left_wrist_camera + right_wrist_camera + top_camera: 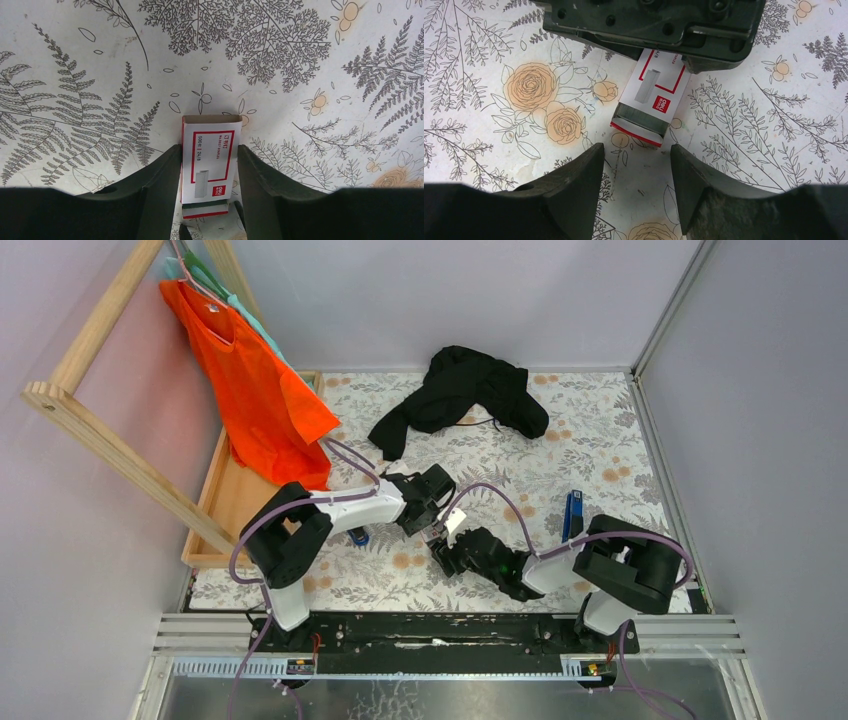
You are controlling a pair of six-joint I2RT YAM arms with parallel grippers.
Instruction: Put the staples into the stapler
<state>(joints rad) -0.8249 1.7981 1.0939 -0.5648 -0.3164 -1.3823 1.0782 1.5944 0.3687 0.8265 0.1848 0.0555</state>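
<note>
Left of centre on the table (pixel 600 440): left gripper (pixel 209 150) astride the box (pixel 212 131), fingers (pixel 155 175) close against both long sides. Firm pinch or bare touch: cannot tell. Box seemingly flat on the table, not lifted.

Likely step in hand: steadying the box for drawing out the tray (pixel 640 121). Close gently here; thin card, easily crushed and, once squeezed, apt to jam the tray inside. Keep pressure low on the side walls and level, with a slight press downward against tipping or sliding.

Next along: tray already peeping from the box end facing the right gripper (pixel 636 150). Spread wide, that one, holding nothing, roughly lined up with the open end but short of it, not touching. Bring it straight in along the box's long axis, fingers either side of the tray's exposed end. Pinch only the tray, never the box. Then pull slow and level, to avoid spilling the contents.

Further right: stapler (pixel 572 512) lying on the table, well apart from both grippers, untouched. Open or shut: too small to tell. Judging by all this, task barely begun.
</note>
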